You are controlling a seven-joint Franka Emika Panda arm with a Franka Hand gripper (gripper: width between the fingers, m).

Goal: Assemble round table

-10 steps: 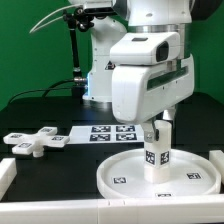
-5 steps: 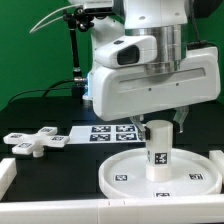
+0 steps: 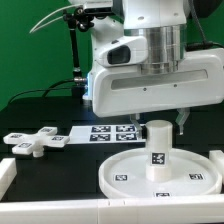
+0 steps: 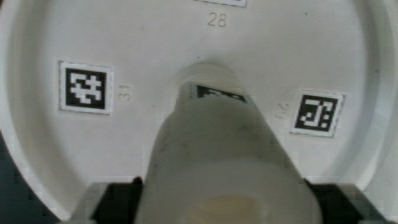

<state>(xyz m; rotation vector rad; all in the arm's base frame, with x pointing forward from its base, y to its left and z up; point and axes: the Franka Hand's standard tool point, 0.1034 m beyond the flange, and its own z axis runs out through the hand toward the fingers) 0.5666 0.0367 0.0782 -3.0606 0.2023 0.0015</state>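
The white round disc (image 3: 118,168) lies flat on the black table in the exterior view, its rim and small tags showing. The short thick cylinder leg (image 3: 157,148) stands upright at the disc's middle. My gripper (image 3: 157,123) comes straight down over the leg's top and is shut on it. In the wrist view the leg (image 4: 214,140) runs between my two black fingers (image 4: 121,202), with the disc (image 4: 143,45) and its tags behind it. The cross-shaped foot piece (image 3: 32,142) lies loose toward the exterior view's left.
The marker board (image 3: 108,133) lies flat behind the disc. White border rails run along the front (image 3: 90,207), the left (image 3: 5,172) and the right (image 3: 216,160). The arm's base (image 3: 100,60) and a black cable stand at the back before a green wall.
My wrist has turned about the upright leg, so the hand's broad side now faces the exterior camera. The leg stays at the disc's middle and the jaws stay shut.
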